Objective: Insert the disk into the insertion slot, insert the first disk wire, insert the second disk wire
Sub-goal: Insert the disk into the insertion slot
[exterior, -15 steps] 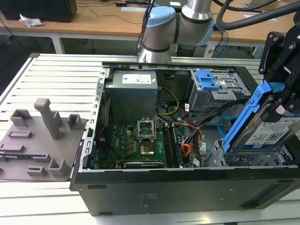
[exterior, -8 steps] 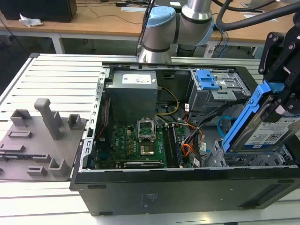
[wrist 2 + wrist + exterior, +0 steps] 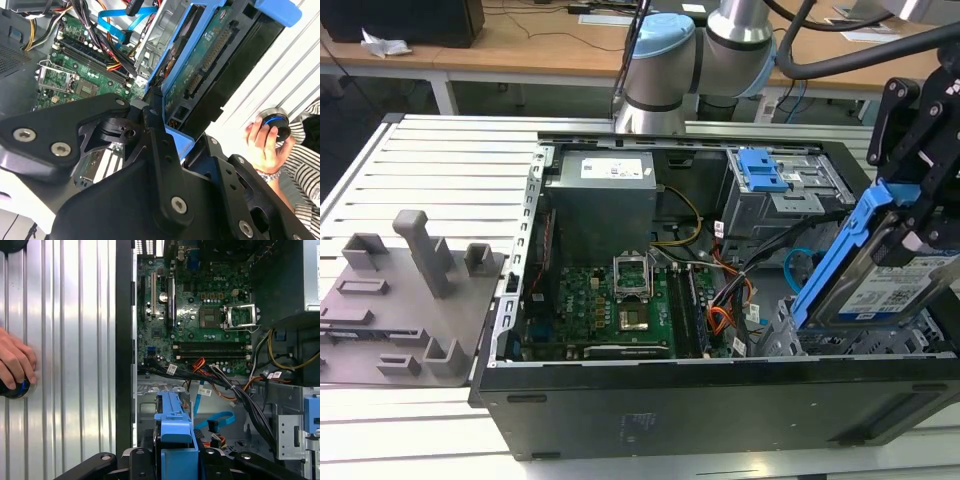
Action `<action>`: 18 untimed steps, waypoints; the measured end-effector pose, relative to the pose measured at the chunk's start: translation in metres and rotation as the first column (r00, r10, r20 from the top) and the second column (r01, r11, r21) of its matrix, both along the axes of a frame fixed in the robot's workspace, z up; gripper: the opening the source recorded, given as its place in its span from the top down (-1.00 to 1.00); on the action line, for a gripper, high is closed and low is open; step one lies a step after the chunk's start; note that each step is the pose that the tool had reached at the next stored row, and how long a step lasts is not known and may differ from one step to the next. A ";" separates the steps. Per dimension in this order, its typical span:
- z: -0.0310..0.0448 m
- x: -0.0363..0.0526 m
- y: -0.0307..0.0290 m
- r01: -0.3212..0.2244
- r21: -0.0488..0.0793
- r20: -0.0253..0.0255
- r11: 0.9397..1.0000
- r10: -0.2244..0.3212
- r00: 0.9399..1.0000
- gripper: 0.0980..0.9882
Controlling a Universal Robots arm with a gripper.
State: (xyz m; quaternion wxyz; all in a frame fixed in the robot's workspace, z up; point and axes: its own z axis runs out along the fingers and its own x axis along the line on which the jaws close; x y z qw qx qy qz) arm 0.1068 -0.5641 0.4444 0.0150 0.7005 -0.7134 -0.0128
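The flat silver-grey, blue-framed disk [image 3: 885, 295], clamped firmly by the black gripper [image 3: 910, 215], leans over the light-grey perforated insertion slot [image 3: 782, 338] at the exterior view's right, so, in my judgement, its edges should align with the slot walls before any push.
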 end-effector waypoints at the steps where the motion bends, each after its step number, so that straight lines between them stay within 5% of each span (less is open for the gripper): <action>1: -0.0005 0.0000 0.0000 0.000 0.000 0.000 1.000 0.000 1.000 0.39; 8: -0.0030 0.0003 0.0002 0.000 0.000 0.000 1.000 0.000 1.000 0.39; 13: 0.0040 0.0005 0.0013 0.000 0.002 0.000 1.000 0.000 1.000 0.39; 18: 0.0014 0.0055 0.0078 -0.002 0.005 -0.007 1.000 0.002 1.000 0.39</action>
